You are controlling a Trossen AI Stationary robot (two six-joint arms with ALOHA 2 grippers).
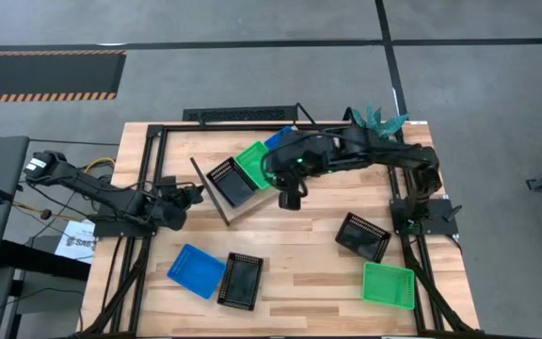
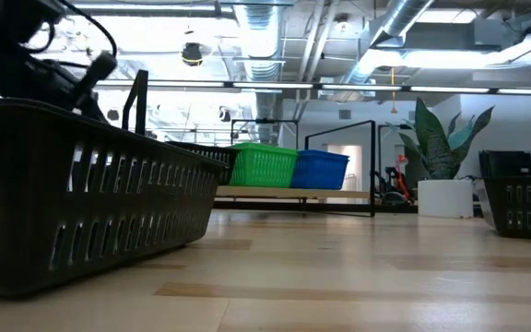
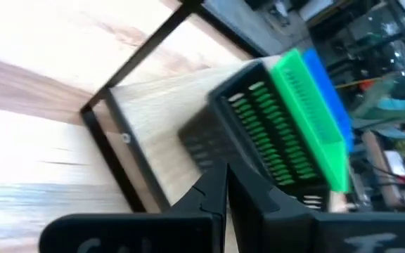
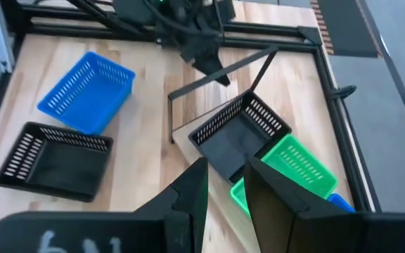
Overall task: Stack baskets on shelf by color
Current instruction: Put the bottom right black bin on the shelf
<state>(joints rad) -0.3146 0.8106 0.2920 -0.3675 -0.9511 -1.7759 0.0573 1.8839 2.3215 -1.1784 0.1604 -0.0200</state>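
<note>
Overhead, tabletop-level and both wrist views all share the shelf [image 1: 238, 202] with its baskets [image 1: 252, 165].

Hardly any text, label or number can be read on anything in these views.

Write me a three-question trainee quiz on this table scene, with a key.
1. True or false: the shelf carries a black basket, a green basket and a blue basket side by side.
2. In the high view, how many baskets lie on the tabletop, off the shelf? A) two B) four C) six
3. Which arm's fingers are shut, and which arm's are open above the shelf's edge?

Key
1. True.
2. B: one blue, one green, two black.
3. The left gripper is shut; the right gripper is open and holds nothing.
</note>
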